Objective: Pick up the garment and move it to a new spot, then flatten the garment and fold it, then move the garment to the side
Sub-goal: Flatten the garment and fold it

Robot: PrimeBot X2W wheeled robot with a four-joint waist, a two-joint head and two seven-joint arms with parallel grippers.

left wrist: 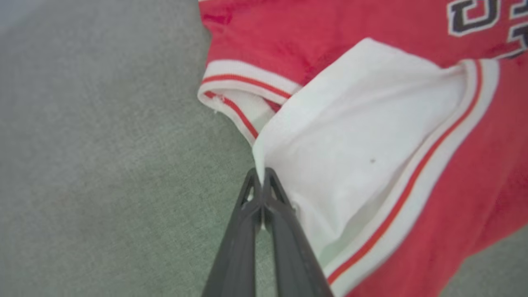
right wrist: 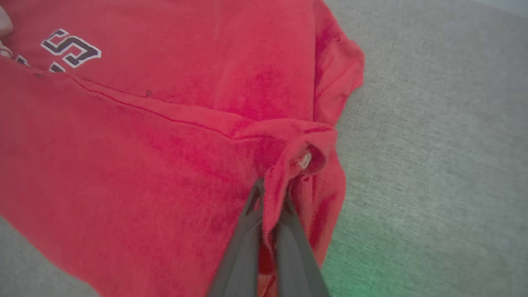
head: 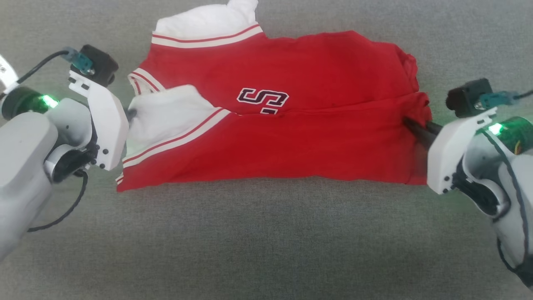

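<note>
Two pinch holds on the garment (head: 291, 141), one at each end. It lies across the upper middle of the head view on a grey fabric surface (head: 266, 241). The near half is folded up over the red body and partly covers the lettering.

Left gripper (left wrist: 262, 175), mid-left of the head view: clenched on the edge of a white sleeve.

Right gripper (right wrist: 272, 194), mid-right: clenched on a bunched red fold. Which edge of the shirt this is, hard to tell.
</note>
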